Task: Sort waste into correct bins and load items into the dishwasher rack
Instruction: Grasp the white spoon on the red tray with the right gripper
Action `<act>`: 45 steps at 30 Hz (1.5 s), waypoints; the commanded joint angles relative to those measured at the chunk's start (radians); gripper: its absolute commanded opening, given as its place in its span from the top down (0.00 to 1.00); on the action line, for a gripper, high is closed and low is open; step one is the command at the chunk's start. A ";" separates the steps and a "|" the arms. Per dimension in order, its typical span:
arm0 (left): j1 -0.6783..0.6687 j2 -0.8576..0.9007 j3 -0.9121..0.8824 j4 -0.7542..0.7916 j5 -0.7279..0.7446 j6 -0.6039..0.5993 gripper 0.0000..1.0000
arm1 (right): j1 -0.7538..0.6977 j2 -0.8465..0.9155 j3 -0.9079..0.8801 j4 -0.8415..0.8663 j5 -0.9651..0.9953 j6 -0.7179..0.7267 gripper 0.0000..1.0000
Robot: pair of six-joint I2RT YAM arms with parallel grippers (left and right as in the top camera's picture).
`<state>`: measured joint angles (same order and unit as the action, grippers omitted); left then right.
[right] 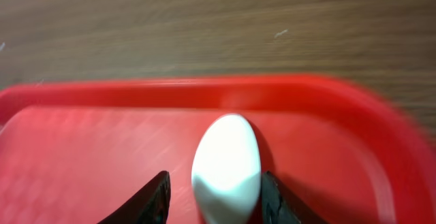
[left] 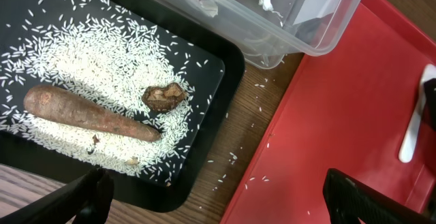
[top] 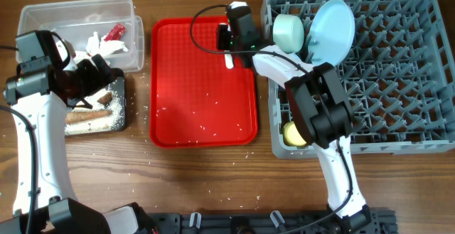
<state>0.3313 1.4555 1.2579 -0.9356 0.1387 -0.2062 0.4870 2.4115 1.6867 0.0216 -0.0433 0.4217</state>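
My right gripper (top: 232,48) is at the far end of the red tray, part open around the white spoon (right: 226,159). The right finger presses its bowl and the left finger stands close beside it. The spoon's handle (top: 229,62) pokes out below the gripper. My left gripper (left: 225,198) hangs open and empty over the far edge of the black bin (left: 204,163), which holds rice, a brown carrot and a dark scrap (left: 163,96). The clear bin (top: 43,13) holds paper scraps (top: 106,45) and a red wrapper (top: 114,31). The grey rack (top: 384,84) holds a bowl (top: 288,31), a plate (top: 333,29) and a yellow cup (top: 293,133).
The red tray (top: 202,84) lies between the bins and the rack, with loose rice grains (top: 206,127) scattered on it. More grains lie on the wooden table between the black bin and the tray. My right arm reaches across the rack's left side.
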 commanded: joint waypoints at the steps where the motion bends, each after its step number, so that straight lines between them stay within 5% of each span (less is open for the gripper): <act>1: 0.004 -0.008 0.012 0.003 -0.002 0.013 0.00 | 0.040 0.032 -0.011 -0.087 -0.184 -0.001 0.57; 7: 0.004 -0.008 0.012 0.003 -0.002 0.013 0.00 | 0.042 -0.015 0.034 -0.488 -0.359 0.128 0.66; 10: 0.004 -0.008 0.012 0.003 -0.002 0.013 0.00 | 0.043 -0.016 0.102 -0.658 -0.366 0.035 0.66; 17: 0.004 -0.008 0.012 0.003 -0.002 0.013 0.00 | 0.043 -0.146 0.360 -0.988 -0.164 -0.034 0.43; 20: 0.004 -0.008 0.012 0.003 -0.002 0.013 0.00 | 0.043 -0.142 0.307 -1.014 -0.061 -0.034 0.43; 28: 0.003 -0.008 0.012 0.003 -0.002 0.013 0.00 | 0.042 -0.140 0.067 -0.930 -0.166 -0.057 0.55; 34: 0.004 -0.008 0.012 0.003 -0.002 0.013 0.00 | 0.051 -0.111 0.054 -0.906 -0.221 -0.051 0.67; 40: 0.003 -0.008 0.012 0.003 -0.002 0.013 0.00 | 0.051 -0.111 0.054 -0.900 -0.220 -0.029 0.93; 45: 0.003 -0.008 0.012 0.003 -0.002 0.013 0.00 | 0.052 -0.231 0.158 -1.011 -0.217 -0.088 0.96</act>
<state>0.3313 1.4555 1.2579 -0.9356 0.1387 -0.2062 0.5339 2.2791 1.7676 -0.9318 -0.2649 0.3756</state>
